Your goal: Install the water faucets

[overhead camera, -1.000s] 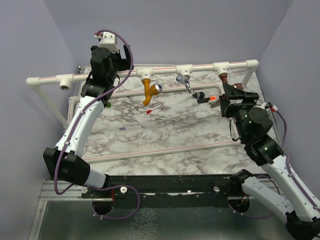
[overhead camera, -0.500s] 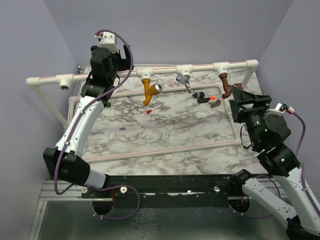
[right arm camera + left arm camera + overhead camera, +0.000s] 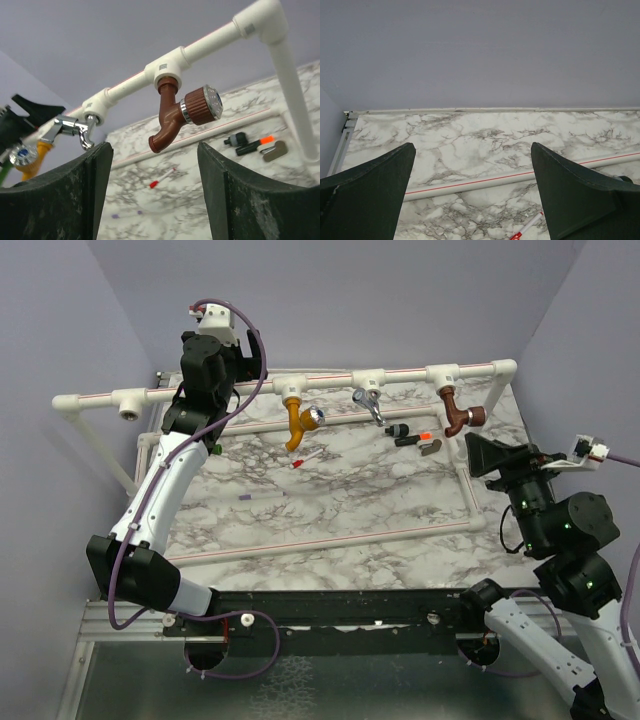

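Water faucets (image 3: 368, 405) hang spout-down from tee sockets along the white pipe (image 3: 400, 375) that runs across the far side of the marble tabletop (image 3: 350, 510). From left to right in the top view they are the mustard-orange faucet (image 3: 294, 425) with its chrome knob, the silver faucet (image 3: 75, 127) and the brown faucet (image 3: 172, 120), whose ribbed knob with a chrome face points right. The tee (image 3: 165, 67) above the brown faucet carries a small grey printed mark, and the elbow (image 3: 260, 22) at the pipe's right end carries another; both are too small to read. A thin red stripe runs along the pipe.

The right gripper (image 3: 153, 145) sits near and to the right of the brown faucet, apart from it, its jaws spread with nothing between them. The left gripper (image 3: 472, 150) is raised at the far left by the pipe, jaws wide apart and holding nothing, facing a lower pipe (image 3: 520, 176) and the far wall.

On the marble, black-and-orange pieces (image 3: 412, 437) lie below the gap between the silver and brown faucets. A red-tipped stick (image 3: 305, 458) lies near the mustard-orange spout.
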`<state>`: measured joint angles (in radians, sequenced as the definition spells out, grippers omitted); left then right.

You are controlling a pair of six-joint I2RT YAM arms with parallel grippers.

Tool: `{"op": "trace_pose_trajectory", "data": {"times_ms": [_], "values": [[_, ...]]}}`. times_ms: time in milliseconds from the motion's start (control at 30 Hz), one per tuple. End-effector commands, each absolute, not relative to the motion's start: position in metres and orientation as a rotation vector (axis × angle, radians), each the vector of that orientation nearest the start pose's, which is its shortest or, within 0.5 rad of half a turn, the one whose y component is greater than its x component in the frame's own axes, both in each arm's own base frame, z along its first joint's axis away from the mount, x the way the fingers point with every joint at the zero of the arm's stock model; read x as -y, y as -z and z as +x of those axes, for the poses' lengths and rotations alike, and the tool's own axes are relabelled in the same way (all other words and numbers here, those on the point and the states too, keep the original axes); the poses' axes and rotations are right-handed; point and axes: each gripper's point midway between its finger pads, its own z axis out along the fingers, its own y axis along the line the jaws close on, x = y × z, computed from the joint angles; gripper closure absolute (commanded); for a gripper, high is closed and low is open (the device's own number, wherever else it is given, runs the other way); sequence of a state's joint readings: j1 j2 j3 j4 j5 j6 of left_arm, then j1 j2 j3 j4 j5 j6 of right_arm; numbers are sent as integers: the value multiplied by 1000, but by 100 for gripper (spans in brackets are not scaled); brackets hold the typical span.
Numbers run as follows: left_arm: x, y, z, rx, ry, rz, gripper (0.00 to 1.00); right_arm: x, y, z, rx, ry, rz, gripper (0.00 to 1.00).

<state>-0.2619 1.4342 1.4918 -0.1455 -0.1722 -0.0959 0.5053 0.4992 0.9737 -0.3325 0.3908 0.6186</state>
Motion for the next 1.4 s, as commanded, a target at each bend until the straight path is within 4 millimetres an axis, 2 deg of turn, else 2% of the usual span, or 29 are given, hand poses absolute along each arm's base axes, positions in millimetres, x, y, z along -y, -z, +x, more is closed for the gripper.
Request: {"op": "trace_pose_trajectory", "data": {"times_ms": [0,200,400,467,600,767,867,1000,1067,1233,1300,1367], "values": [[101,-331,456,-1831,120,58,1,-74,-433,210,-1359,-384,-34,28],[102,-330,456,-1834,122,59,1,-80,-437,202,-1303,-155,-417,29],[102,-330,456,-1834,123,60,1,-110,-419,182,-1203,-66,-891,27],[103,-329,457,-1835,126,61,1,-112,-418,180,-1159,-18,-978,27],[103,-329,457,-1834,126,60,1,-104,-416,188,-1105,141,-1062,25],[103,-329,457,-1835,125,61,1,-98,-396,212,-1114,315,-1183,24],[103,-330,456,-1834,130,62,1,-91,-389,226,-1104,429,-1199,24],[103,-331,456,-1832,132,61,1,-90,-396,237,-1064,511,-1192,24],[104,-331,456,-1831,133,63,1,-92,-406,242,-1025,535,-1174,24],[104,-331,456,-1831,137,61,1,-79,-416,260,-991,732,-1155,24],[104,-332,456,-1829,137,60,1,-76,-413,268,-983,811,-1179,24],[104,-331,456,-1831,134,60,1,-71,-402,277,-988,904,-1230,24]]}}
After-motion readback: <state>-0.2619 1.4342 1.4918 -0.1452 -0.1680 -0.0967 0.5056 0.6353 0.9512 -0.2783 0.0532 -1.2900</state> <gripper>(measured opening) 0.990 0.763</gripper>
